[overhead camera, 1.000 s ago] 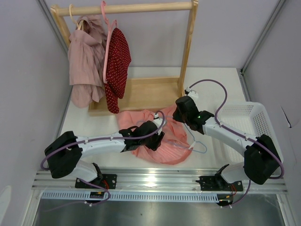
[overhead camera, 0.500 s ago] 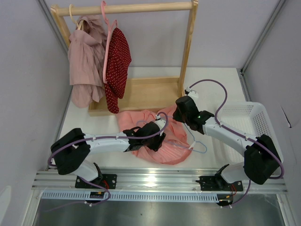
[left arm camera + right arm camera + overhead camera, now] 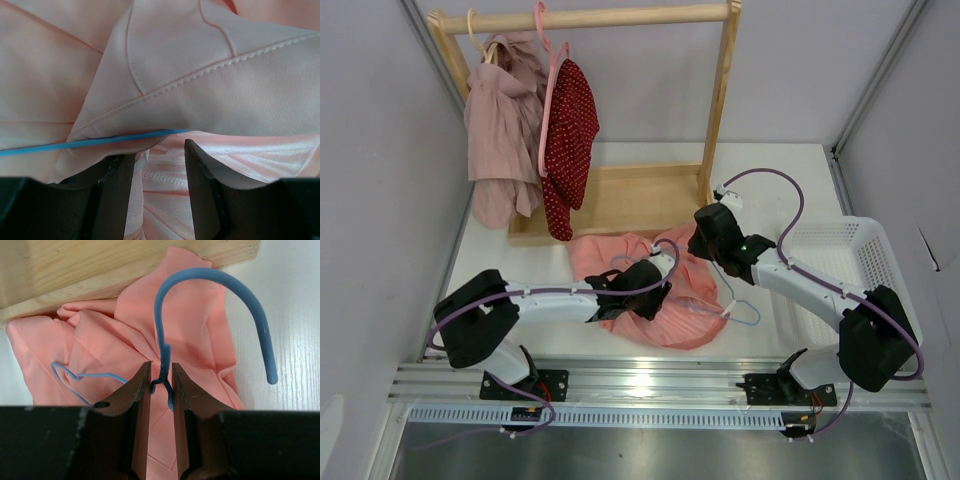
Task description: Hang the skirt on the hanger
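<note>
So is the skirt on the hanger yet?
Not yet. Done: the right gripper grips the blue hanger by its neck, and part of its wire runs under a fold of the skirt. In hand: the left gripper, open, is at that fold. Left: getting the skirt properly on; it lies crumpled on the table.

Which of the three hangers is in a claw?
The light-blue wire hanger, pinched at its neck by the right claw; the pink hanger and cream hanger hang on the wooden rail.

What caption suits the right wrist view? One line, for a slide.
Right fingers shut on the neck of the light-blue hanger, hook arching over the salmon-pink skirt beside the wooden base.
</note>
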Tool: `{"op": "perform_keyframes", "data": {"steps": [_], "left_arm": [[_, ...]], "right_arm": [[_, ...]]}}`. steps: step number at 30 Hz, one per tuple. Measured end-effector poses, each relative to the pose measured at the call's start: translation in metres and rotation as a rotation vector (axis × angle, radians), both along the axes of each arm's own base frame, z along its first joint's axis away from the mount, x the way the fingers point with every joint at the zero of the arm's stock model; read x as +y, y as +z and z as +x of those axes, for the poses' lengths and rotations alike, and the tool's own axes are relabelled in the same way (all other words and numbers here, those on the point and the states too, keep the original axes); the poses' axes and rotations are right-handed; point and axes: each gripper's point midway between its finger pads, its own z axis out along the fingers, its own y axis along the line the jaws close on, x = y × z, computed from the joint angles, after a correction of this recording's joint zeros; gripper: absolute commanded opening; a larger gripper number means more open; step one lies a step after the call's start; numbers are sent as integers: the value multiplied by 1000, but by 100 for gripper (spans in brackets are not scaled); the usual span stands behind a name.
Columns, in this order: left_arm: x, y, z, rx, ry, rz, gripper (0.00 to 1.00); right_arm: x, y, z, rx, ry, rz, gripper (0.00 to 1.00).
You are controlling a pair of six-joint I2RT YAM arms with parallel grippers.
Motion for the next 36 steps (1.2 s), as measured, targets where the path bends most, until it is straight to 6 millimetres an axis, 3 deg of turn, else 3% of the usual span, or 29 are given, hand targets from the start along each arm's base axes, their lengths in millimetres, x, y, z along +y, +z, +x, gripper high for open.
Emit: {"op": "perform_keyframes", "data": {"steps": [8,16,22,32,35,36], "left_arm": [[4,-5,5,-15,19,31,49],[12,3,12,-64,39,55,53],[13,1,11,-62,31,66,50],[3,-11,3,-16,-12,54,35],[-1,-9,2,-11,-18,35,21],[-2,-9,1,-8,-21,29,11]], "right_arm": [[0,0,0,0,0,0,0],[0,0,0,1,2,2,0],[0,0,0,1,2,2,0],[0,0,0,1,2,2,0],[0,0,0,1,1,1,0],[0,0,0,1,1,1,0]]}}
